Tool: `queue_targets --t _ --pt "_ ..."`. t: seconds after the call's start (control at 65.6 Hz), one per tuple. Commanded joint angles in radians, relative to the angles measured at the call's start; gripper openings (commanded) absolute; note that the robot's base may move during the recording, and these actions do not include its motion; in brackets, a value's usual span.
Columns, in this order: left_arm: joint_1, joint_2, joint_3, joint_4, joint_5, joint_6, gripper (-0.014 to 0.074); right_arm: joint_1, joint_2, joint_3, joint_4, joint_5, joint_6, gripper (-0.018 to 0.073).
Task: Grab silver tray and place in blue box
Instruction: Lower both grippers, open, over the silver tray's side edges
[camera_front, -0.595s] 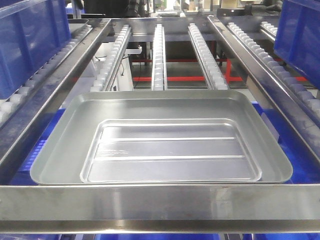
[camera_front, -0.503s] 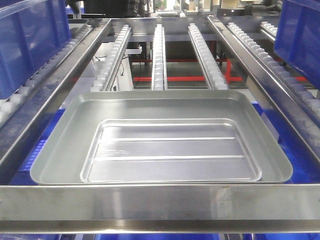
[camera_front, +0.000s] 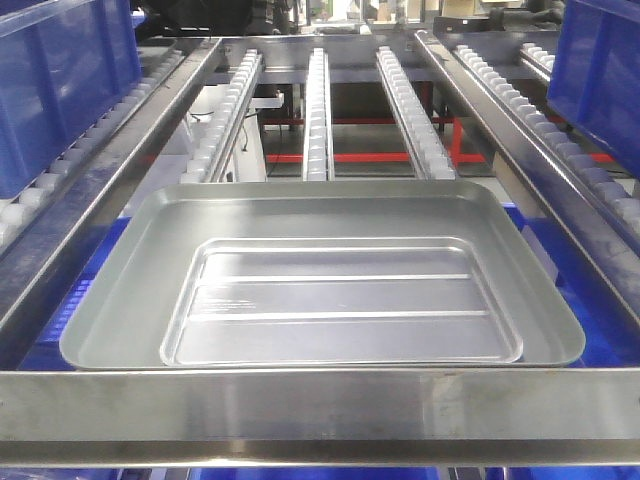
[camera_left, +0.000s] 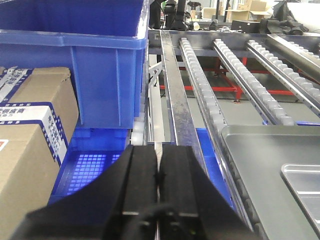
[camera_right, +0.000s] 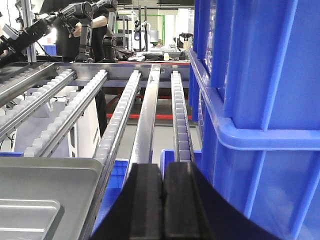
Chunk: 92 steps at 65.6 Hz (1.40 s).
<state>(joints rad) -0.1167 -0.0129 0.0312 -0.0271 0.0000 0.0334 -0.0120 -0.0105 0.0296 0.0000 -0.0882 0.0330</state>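
Note:
The silver tray (camera_front: 320, 280) lies flat on the roller rack, its near rim against the steel front bar (camera_front: 320, 405). Its left corner shows in the left wrist view (camera_left: 270, 165) and its right corner in the right wrist view (camera_right: 45, 195). One ribbed blue box (camera_left: 100, 65) stands on the lane to the tray's left and another (camera_right: 260, 100) to its right; I cannot tell which one the task means. My left gripper (camera_left: 159, 150) is shut and empty, left of the tray. My right gripper (camera_right: 163, 167) is shut and empty, right of it. Neither touches the tray.
Roller rails (camera_front: 318, 110) and steel dividers (camera_front: 150, 150) run away behind the tray. Blue plastic with a mesh floor (camera_left: 85, 170) lies under the rack. Cardboard cartons (camera_left: 30, 140) sit at far left. Another robot arm (camera_right: 75, 20) stands beyond the rack.

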Motion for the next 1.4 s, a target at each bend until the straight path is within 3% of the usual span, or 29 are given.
queue_targets --t 0.0,0.107,0.168,0.274,0.366,0.457,0.625,0.686,0.808,1.006,1.113,1.189,1.326,1.387 --pt "-0.006 -0.010 0.017 -0.005 -0.113 0.000 -0.0007 -0.004 -0.021 -0.020 -0.011 -0.088 -0.003 0.0058" --pt "-0.006 -0.010 -0.002 -0.005 -0.137 0.000 -0.0008 -0.004 -0.021 -0.020 -0.011 -0.121 -0.004 0.0058" --pt "-0.006 -0.010 -0.044 0.008 -0.091 0.000 -0.0008 -0.004 -0.020 -0.036 -0.011 -0.116 -0.004 0.0058" --pt "-0.006 0.034 -0.196 0.021 0.162 0.000 -0.0008 -0.004 0.013 -0.153 -0.011 0.074 -0.004 0.0058" --pt "-0.006 0.129 -0.334 0.021 0.306 0.000 -0.0007 -0.004 0.103 -0.287 -0.011 0.254 -0.004 0.0058" --pt "-0.006 0.283 -0.456 0.017 0.430 0.000 -0.0008 -0.004 0.256 -0.389 -0.011 0.364 -0.004 0.0058" --pt "-0.006 0.609 -0.649 -0.010 0.772 0.000 -0.0008 -0.004 0.601 -0.516 0.006 0.557 -0.004 0.0058" --pt "-0.006 0.707 -0.691 -0.035 0.837 0.000 -0.0007 -0.004 0.722 -0.538 0.025 0.614 -0.004 0.0058" --pt "-0.006 0.835 -0.706 -0.099 0.838 0.000 -0.0008 -0.004 0.901 -0.551 0.085 0.665 -0.004 0.0058" --pt "-0.006 1.001 -0.706 -0.182 0.727 0.000 -0.0007 -0.002 1.103 -0.574 0.237 0.715 -0.004 0.0058" --pt "-0.040 1.062 -0.713 -0.265 0.714 -0.008 -0.0004 0.050 1.179 -0.632 0.252 0.733 0.040 0.0059" --pt "-0.113 1.082 -0.713 -0.205 0.672 -0.077 -0.0005 0.120 1.207 -0.677 0.220 0.696 0.139 0.0060" --pt "-0.291 1.127 -0.720 0.109 0.655 -0.497 -0.0005 0.271 1.265 -0.770 0.018 0.702 0.466 0.0060" --pt "-0.351 1.152 -0.746 0.140 0.661 -0.545 -0.0005 0.336 1.304 -0.816 -0.081 0.728 0.567 0.0060"
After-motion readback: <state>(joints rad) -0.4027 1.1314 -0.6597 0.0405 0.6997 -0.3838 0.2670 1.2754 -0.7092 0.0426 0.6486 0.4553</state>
